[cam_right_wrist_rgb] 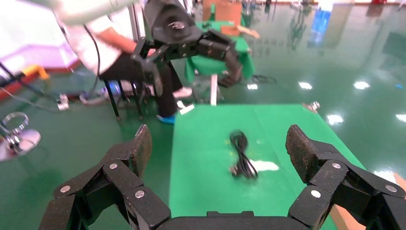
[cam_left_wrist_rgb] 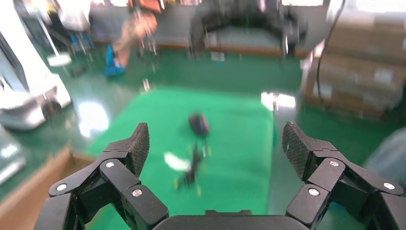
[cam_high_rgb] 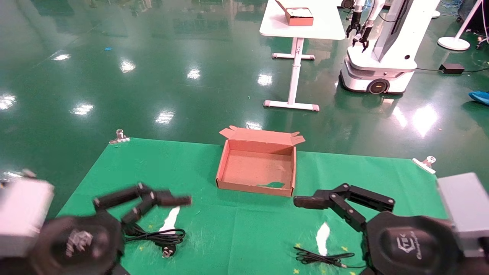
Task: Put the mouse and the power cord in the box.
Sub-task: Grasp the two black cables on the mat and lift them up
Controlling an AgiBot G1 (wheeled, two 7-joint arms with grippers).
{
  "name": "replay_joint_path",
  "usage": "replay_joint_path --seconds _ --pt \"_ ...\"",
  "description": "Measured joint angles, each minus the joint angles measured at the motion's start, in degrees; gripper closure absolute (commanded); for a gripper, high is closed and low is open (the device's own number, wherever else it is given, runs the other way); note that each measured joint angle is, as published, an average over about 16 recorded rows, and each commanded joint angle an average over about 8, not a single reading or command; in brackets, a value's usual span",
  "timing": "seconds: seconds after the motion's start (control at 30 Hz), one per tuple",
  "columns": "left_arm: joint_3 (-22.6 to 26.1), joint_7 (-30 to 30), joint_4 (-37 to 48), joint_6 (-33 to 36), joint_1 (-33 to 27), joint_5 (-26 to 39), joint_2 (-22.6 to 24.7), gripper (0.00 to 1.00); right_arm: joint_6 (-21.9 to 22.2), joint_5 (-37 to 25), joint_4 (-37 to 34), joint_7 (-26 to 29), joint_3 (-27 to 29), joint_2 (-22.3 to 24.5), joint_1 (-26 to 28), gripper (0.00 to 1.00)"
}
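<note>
The box sits open and empty at the far middle of the green-covered bench, so neither of the 2 items is packed yet. The power cord lies coiled on the near left of the bench, its plug toward the near edge, well apart from the box. The mouse shows only in the left wrist view, on the green cloth with its thin cable trailing from it; in the head view just that cable appears, at the near right. The left gripper hovers above the power cord, jaws spread wide and holding nothing. The right gripper hangs near the box's near right corner, jaws likewise apart and empty.
</note>
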Motion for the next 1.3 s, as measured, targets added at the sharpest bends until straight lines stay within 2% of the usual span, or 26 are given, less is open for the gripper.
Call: replay_joint_path --seconds 0.17,0.4,0.57,0.73,1.0,1.3 --pt "3.3 3.6 4.5 1.1 -3.2 8.1 1.4 0.0 -1.6 -5.2 -3.9 -4.0 -2.8 -0.3 2.4 0.0" --pt "10.4 10.3 15.7 1.7 -10.9 23.4 5.7 0.0 -2.6 -15.5 -13.2 -12.3 -9.4 -2.4 8.0 0.0" --pt "15.6 16.1 26.2 0.4 -17.5 34.5 10.5 0.0 -0.5 -24.1 -22.1 -19.3 -14.6 -6.0 12.7 0.0" --pt "19.5 21.8 37.5 -4.1 -23.0 43.0 15.7 0.0 3.4 -32.4 -32.2 -26.6 -18.8 -11.2 17.1 0.0" --pt "22.3 28.9 52.1 -14.6 -27.5 49.9 22.6 0.0 10.5 -41.3 -46.8 -36.7 -22.8 -19.9 22.4 0.0" --pt "23.5 33.9 60.6 -22.3 -29.2 52.9 26.3 0.0 15.0 -44.2 -58.0 -44.8 -24.2 -25.8 25.6 0.0"
